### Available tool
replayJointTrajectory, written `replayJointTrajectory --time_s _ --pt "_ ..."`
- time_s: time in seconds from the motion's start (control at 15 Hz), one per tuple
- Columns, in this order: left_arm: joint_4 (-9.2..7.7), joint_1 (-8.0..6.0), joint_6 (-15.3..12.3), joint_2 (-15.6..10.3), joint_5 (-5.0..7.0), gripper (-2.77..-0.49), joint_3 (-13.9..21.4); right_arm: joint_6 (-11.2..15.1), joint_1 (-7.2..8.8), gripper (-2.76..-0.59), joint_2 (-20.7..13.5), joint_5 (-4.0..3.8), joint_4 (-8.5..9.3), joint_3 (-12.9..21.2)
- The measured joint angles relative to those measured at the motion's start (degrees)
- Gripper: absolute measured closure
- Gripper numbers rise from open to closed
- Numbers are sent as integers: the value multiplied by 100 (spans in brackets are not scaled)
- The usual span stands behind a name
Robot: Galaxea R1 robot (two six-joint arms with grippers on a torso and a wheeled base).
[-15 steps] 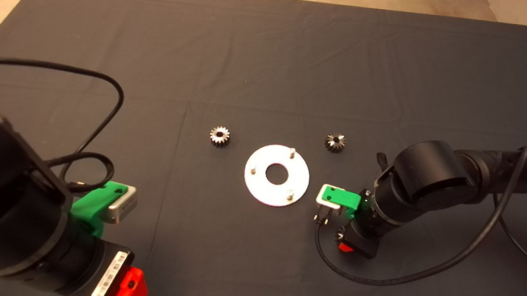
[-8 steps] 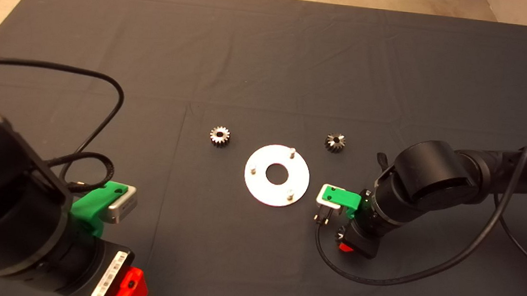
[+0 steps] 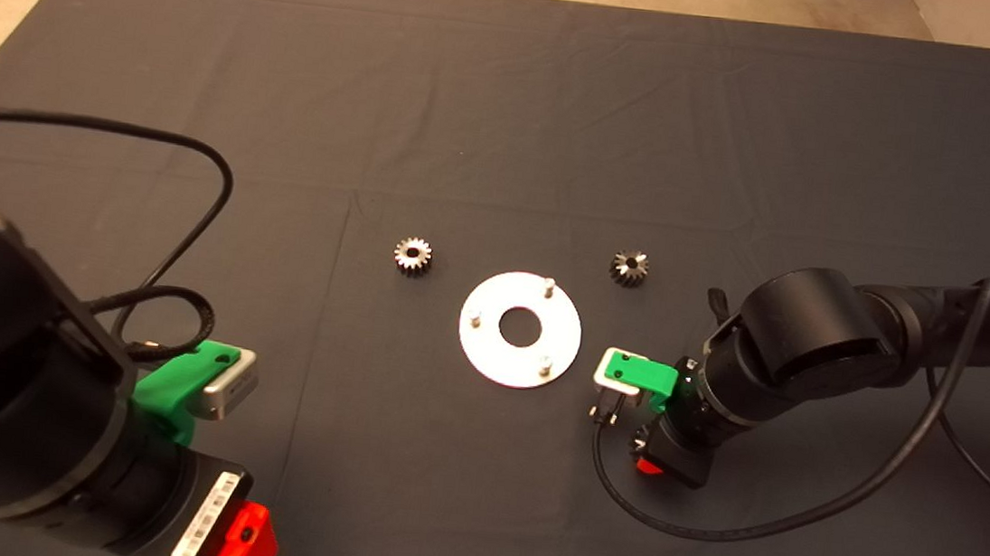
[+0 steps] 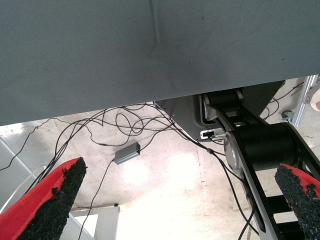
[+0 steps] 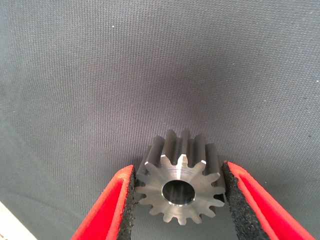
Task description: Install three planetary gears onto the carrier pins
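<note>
A: On the dark grey mat (image 3: 511, 116), seen from above: flat silvery-white round metal disc (image 3: 488, 350) near the middle, with a central hole and three short silver carrier pins (image 3: 550, 286) standing upright around it, all bare.

B: And the gears?

A: One small dark-silver toothed metal gear (image 3: 413, 256) lying on the mat just beyond the disc toward the left arm's side. A second small dark toothed gear (image 3: 630, 266) lying beyond the disc toward the right arm's side. Both apart from the disc.

B: The third?

A: Third dark-silver toothed gear (image 5: 181, 185), seen by the right wrist camera, sitting between the black pads (image 5: 231, 197) of the right gripper (image 5: 180, 200), central bore facing the camera. Red fingers clamped against its teeth on both sides, mat close behind it. From above, right gripper (image 3: 652, 457) low over the mat, just beside the disc's near right edge.

B: Left arm?

A: Left gripper (image 4: 180, 200) parked at the lower left corner, fingers spread wide with nothing between them; floor and loose black cables (image 4: 120, 125) past the mat's edge.
</note>
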Motion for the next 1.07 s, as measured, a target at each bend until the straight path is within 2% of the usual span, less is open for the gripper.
replayJointTrajectory --time_s 0.53,1.07 --pt "2 0 0 2 -2 -275 1 -96 -34 -114 -66 55 -95 60" --pt "2 0 0 0 -2 -275 0 -96 -52 -109 -96 69 -137 99"
